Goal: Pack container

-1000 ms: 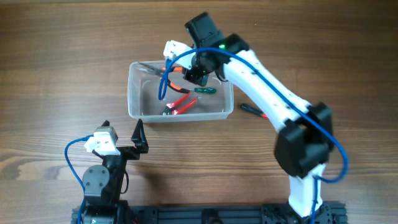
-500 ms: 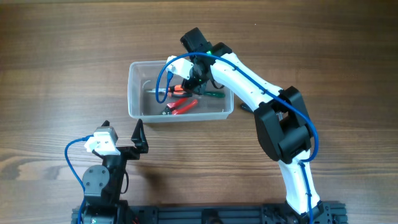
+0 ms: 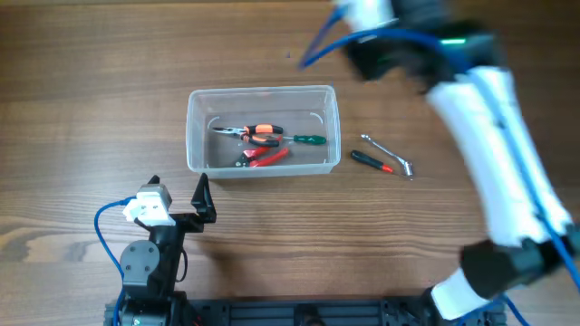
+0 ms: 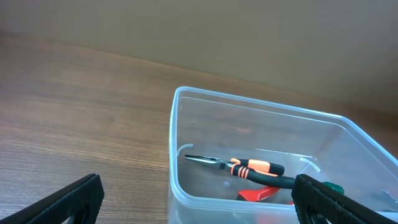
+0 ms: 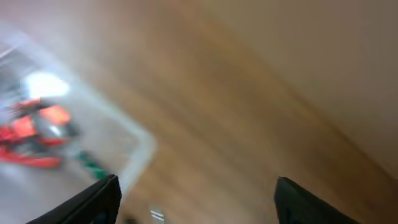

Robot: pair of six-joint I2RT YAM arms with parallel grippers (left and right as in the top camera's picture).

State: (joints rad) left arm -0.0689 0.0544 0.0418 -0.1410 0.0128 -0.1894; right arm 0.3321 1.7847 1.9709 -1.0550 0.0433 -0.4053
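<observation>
Leftmost, the left gripper (image 3: 178, 192) hangs released, jaws wide, near the one container (image 3: 263, 91), which stands mid-counter (image 3: 91, 91). In it lie three tools: orange pliers (image 3: 251, 133), red pliers (image 3: 265, 157) and a green screwdriver (image 3: 305, 139). Two more lie just right of it: a red-black tool (image 3: 371, 161) and a wrench (image 3: 386, 150). The right gripper (image 5: 196, 202), blurred, is spread open.
</observation>
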